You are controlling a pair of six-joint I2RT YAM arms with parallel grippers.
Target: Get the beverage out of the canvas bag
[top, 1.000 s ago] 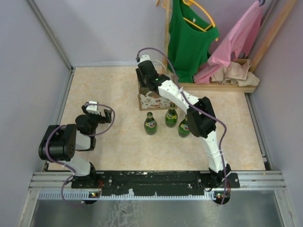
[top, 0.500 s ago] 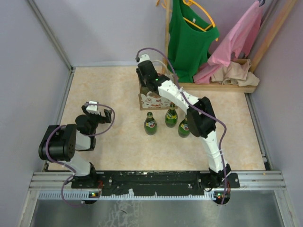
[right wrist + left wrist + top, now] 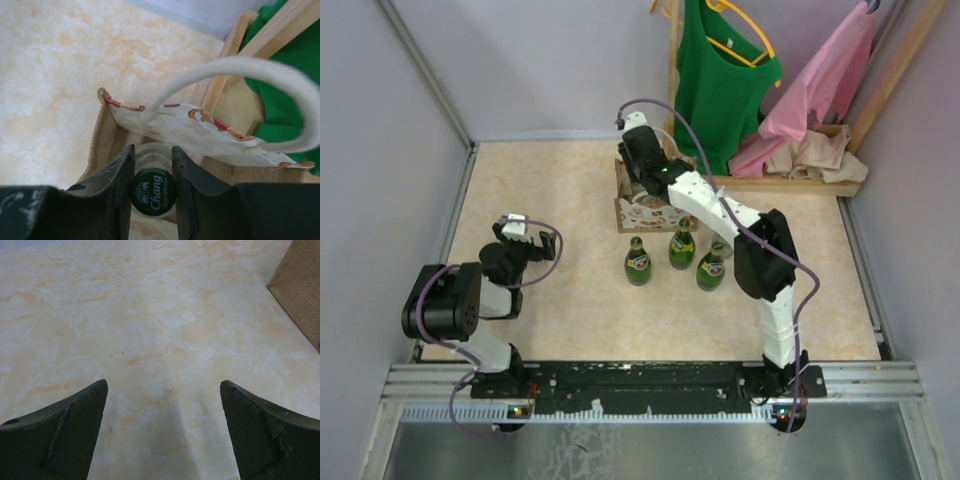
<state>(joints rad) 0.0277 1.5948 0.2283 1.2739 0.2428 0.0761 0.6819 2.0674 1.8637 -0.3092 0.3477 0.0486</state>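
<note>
Robot lab booth, grey partition walls (image 3: pixel 550 70), aluminium base rail (image 3: pixel 870 380)

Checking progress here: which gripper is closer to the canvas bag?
Right. The right gripper is inside the mouth of the canvas bag, shut on a green-capped bottle. The left gripper hangs open over the table, off to the bag's left.

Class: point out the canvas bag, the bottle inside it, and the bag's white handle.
canvas bag (image 3: pixel 103 142): right wrist view, left wall.
bottle (image 3: pixel 153 192): right wrist view, green cap.
white handle (image 3: pixel 235 67): right wrist view, loop top.

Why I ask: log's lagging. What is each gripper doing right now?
Left gripper: open, holding nothing.
Right gripper: shut on the bottle inside the bag.
</note>
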